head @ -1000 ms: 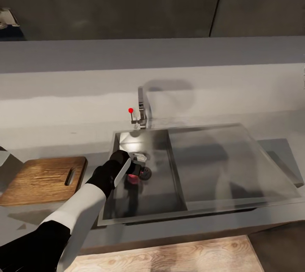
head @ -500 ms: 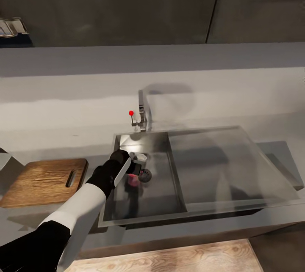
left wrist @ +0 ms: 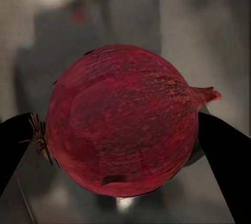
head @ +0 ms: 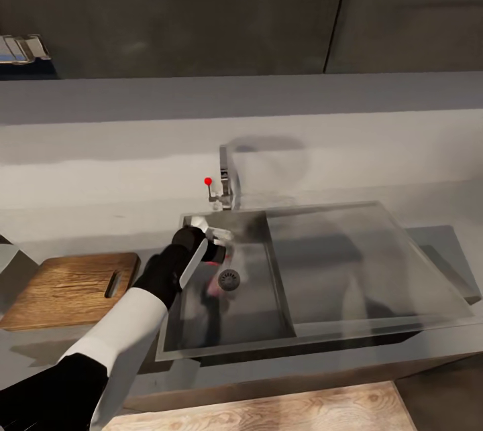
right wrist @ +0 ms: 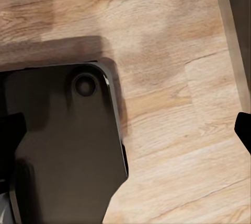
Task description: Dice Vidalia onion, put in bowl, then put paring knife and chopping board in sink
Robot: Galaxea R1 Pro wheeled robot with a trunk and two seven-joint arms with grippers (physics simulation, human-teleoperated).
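The left gripper reaches down into the sink, its two dark fingers pressed against opposite flanks of the Vidalia onion, which it holds between them. In the left wrist view the onion is a deep red globe with fine streaked skin. Its axis runs from one finger to the other: a short pointed tip juts out by one finger, and a tuft of brown root fibres shows by the other. From the head view the onion is only a small red patch peeking past the wrist, clear of the basin floor, beside the round drain; a reddish blur on the steel near the drain looks like its reflection.

The basin takes the left part of the sink and a flat drainboard the right part. The chrome faucet with a red-tipped lever stands at the back edge. The chopping board lies flat on the grey countertop just left of the sink, its long side running left to right and its handle slot toward the sink; the left arm crosses near its corner.

The right wrist view looks down on pale wood-plank floor and a dark rounded part of the robot. A black finger shows at each side edge of the frame, the two wide apart, so the right gripper stands open.
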